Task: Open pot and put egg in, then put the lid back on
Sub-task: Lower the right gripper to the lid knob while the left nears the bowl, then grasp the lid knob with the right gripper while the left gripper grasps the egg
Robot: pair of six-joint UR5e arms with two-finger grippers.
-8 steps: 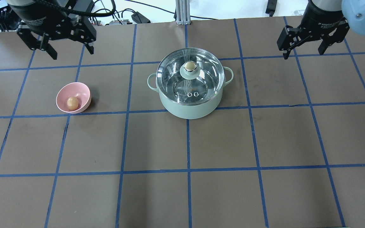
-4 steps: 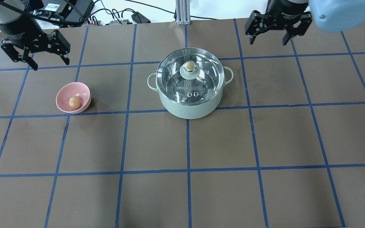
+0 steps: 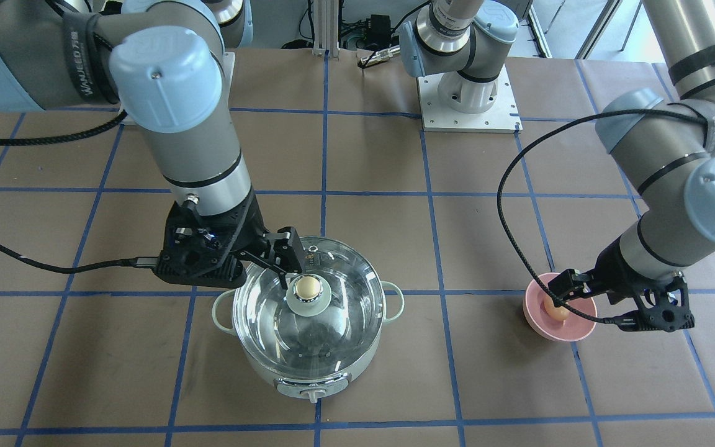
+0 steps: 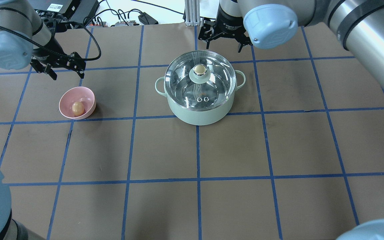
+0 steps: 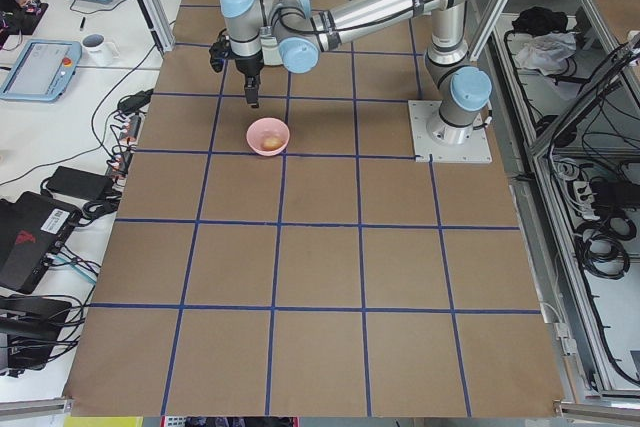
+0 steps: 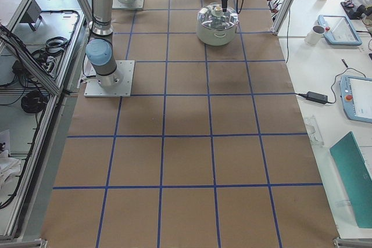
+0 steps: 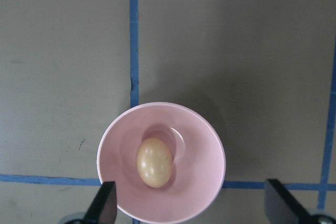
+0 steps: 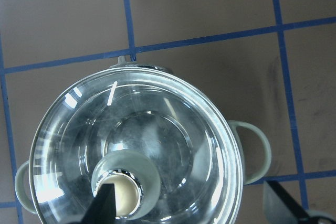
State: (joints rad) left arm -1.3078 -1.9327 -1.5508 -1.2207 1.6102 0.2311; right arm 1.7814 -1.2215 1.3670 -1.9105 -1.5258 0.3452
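The mint-green pot (image 4: 200, 111) stands mid-table with the clear glass lid (image 4: 182, 78) on it, its beige-topped knob (image 4: 199, 70) upright. The pot also shows in the front view (image 3: 308, 372). The tan egg (image 4: 77, 108) lies in a pink bowl (image 4: 88, 98) to the left. My left gripper (image 4: 68, 76) is open and empty above the bowl; the wrist view shows the egg (image 7: 155, 162) between its spread fingertips (image 7: 103, 208). My right gripper (image 4: 223, 46) is open and empty above the pot's far rim; the knob (image 8: 126, 187) lies near one fingertip (image 8: 102, 208).
The brown table carries a blue tape grid. Cables, boxes and an aluminium post (image 4: 190, 13) sit along the far edge. The arm's base plate (image 3: 469, 93) is at the robot's side. Tablets lie beyond the table's far edge.
My left gripper has moved down to hover over the bowl. My right gripper has swung left to the pot's far rim. Both stayed open; pot, lid and egg have not moved.
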